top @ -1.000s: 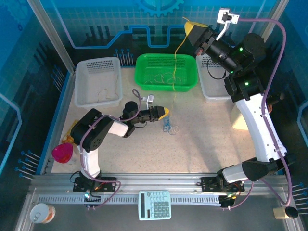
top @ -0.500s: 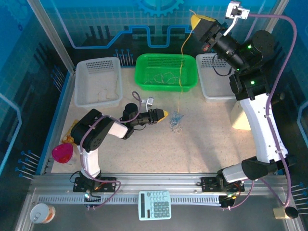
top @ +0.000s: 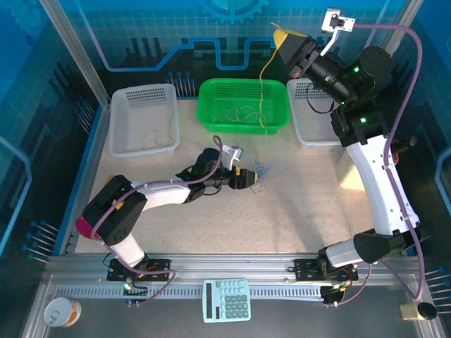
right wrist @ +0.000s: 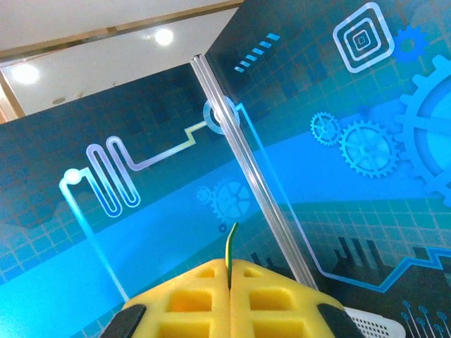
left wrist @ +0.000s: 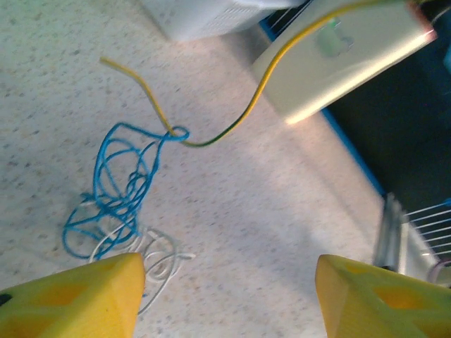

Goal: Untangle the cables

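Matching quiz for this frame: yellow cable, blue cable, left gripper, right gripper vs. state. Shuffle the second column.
1. yellow cable
2. blue cable
3. left gripper
4. right gripper

A. open, low over the table
B. shut, raised high
C. curly heap on the table
D. hangs from above down to the table

Pairs: 1-D, 2-C, 3-A, 4-B

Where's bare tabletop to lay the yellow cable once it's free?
Widest bare patch: right of the cable tangle, up to the right arm's white link. A strip runs between the left hand and the near edge. Crowded around the tangle, where the yellow cable hangs from the right hand.
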You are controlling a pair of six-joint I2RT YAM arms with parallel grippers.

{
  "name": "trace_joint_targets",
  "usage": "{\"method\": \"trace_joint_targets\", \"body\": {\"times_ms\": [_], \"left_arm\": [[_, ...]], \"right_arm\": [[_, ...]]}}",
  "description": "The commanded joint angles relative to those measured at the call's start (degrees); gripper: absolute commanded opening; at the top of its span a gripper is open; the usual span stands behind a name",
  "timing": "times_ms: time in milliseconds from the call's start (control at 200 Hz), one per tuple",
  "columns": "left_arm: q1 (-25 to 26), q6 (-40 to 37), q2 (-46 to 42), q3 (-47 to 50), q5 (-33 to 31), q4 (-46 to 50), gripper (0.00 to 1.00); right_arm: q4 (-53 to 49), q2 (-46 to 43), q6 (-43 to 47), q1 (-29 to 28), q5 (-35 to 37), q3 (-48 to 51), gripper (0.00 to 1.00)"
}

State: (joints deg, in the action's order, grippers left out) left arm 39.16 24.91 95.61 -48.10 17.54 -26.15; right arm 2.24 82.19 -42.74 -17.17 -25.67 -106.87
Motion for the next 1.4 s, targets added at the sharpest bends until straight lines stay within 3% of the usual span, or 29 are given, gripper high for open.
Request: {"method": "trace_joint_targets", "body": {"times_ms": [0,180,690,750,825,1005,1221,1396], "left_arm": [[1.29,-8.98,0.21,-0.37,-9.92,6.13,0.69],[1.99,-10.42,2.84,-0.79,-14.53,3.30,0.72],[3.91,-10.87,14.80,-11.60,-13.32,1.59,0.73],[3.94,-10.66,15.75,-12.26,-13.84,1.31,0.68],[3.99,-10.58,17.05,-12.84,-14.45,0.93,0.53],[3.99,-10.33,18.56,-12.66,-15.90,0.25,0.00],[3.56,-10.40,17.01,-9.82,-17.04,0.18,0.00],[3.17,-10.11,15.14,-6.40,-16.92,-0.25,0.00]], "right_arm": [[3.56,-1.77,-1.91,0.63,-1.35,1.01,0.00],[4.93,-3.25,-2.95,0.42,-1.84,2.93,0.00],[7.36,-5.68,-4.51,-1.18,-2.02,6.73,0.00],[7.37,-5.81,-4.73,-1.19,-2.01,6.83,0.00],[7.41,-5.99,-5.03,-1.18,-2.01,6.68,0.00],[6.34,-6.41,-5.12,-0.74,-2.34,4.67,0.00],[5.46,-6.78,-6.59,3.48,-2.66,0.71,0.00],[6.88,-5.72,-11.56,11.61,-3.15,-3.10,0.00]]}}
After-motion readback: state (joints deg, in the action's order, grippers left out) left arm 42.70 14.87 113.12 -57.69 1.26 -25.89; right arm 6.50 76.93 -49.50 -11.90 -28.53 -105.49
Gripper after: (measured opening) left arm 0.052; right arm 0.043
